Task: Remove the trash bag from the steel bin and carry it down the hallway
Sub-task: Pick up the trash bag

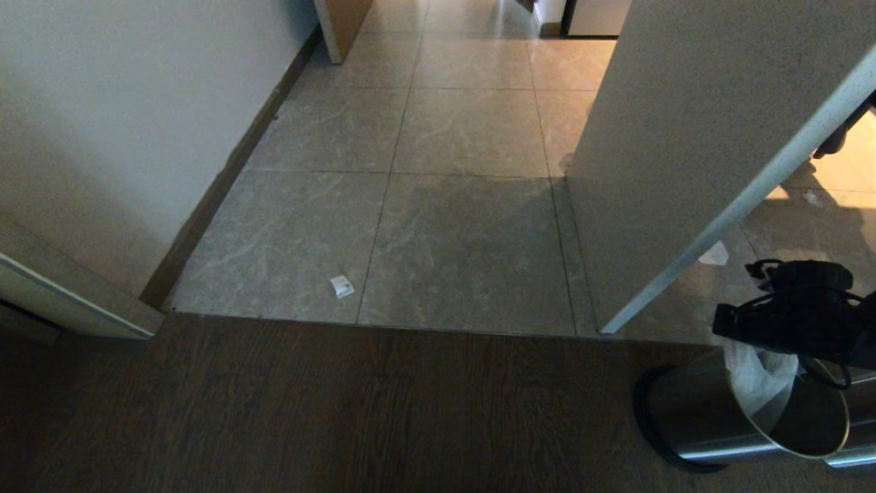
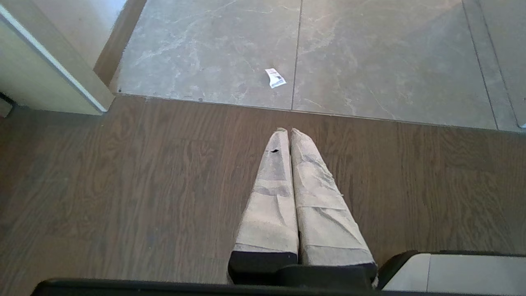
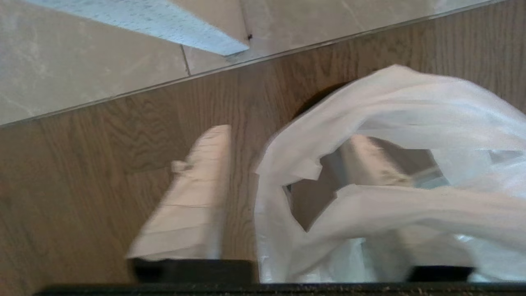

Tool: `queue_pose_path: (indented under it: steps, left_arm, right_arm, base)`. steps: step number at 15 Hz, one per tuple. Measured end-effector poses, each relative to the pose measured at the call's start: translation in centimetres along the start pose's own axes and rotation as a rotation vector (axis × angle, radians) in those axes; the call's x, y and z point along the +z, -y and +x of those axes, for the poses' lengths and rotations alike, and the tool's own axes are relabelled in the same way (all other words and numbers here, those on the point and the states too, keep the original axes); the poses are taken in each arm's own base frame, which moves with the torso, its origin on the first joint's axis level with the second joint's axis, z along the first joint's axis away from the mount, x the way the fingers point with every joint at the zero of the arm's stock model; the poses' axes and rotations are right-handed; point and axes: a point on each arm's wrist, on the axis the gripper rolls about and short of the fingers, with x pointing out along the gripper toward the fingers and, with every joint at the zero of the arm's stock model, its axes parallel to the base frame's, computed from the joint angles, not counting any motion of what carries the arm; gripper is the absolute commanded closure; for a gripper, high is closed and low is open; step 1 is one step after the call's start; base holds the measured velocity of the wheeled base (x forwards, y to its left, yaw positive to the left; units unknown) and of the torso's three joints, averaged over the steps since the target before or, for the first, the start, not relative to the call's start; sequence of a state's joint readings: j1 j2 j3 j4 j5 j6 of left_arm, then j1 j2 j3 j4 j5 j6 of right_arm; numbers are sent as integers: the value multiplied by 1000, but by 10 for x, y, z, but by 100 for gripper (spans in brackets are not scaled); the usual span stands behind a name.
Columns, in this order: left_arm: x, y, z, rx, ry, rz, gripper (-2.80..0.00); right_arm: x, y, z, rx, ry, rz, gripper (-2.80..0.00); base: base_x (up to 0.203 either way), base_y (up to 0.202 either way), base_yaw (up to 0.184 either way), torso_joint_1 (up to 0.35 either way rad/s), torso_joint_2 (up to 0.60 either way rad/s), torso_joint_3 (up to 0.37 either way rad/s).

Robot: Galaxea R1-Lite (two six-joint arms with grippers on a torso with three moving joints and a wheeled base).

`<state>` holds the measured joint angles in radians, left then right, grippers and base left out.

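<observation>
step: my right hand [image 3: 283, 164] above steel bin [image 1: 712, 418], fingers apart astride trash bag [image 3: 390, 123] rim | next: clamp, lift

Dim over the dark wood floor [image 1: 274, 411]; brighter on far tiles [image 1: 472, 123], sunlit at right. Motion-blurred around the trash bag [image 3: 390, 172]; sharp elsewhere.

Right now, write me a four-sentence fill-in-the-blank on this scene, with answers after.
1. The steel bin stands on the ____ floor.
2. The trash bag is ____ in colour.
3. The left gripper has its fingers pressed ____.
4. One finger of the right gripper sits ____ the bag's opening.

Answers: wooden; white; together; inside
</observation>
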<state>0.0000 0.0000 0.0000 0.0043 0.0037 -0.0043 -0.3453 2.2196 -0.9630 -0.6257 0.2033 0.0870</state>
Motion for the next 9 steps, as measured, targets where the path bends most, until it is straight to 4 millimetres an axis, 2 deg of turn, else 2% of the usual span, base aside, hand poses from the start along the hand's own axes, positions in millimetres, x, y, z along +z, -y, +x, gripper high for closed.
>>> queue_pose_path:
  steps: [5,9]
  left_arm:
    - [0,0,0,0,0,0,0]
    - [0,0,0,0,0,0,0]
  right_arm:
    - [-1,-1,3,-19,4,-9,0]
    - [2,-5,-13,-18,-1,-9,0]
  base:
    - [0,0,0,0,0,0]
    - [0,0,0,0,0,0]
